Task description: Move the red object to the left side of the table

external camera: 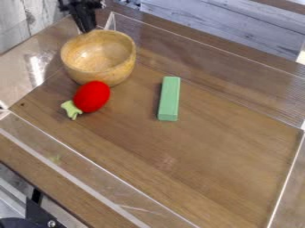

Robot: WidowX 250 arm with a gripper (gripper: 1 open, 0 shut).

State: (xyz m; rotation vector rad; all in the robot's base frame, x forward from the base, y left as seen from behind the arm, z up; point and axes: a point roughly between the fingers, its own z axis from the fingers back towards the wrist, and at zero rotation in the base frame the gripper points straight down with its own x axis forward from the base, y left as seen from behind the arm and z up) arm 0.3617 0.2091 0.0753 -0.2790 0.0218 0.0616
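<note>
Black pincer (pixel 81 20) closed, behind bowl (pixel 98 55)

Only the lower tip of the gripper (pixel 81 15) showed at the top edge, dark against the far rim of the wooden bowl (pixel 98 55); the arm above it was cut off entirely. Its jaws were too dark and small to separate by eye, and whether they touched the bowl could not be told. The bench (pixel 202 151) ran out of view at the near and right edges, so its near corners were lost. The clear plastic rim (pixel 71 169) caught glare at the left side, blurring the surface beneath. Dark shapes under the near-left corner were too cropped to identify.
</note>
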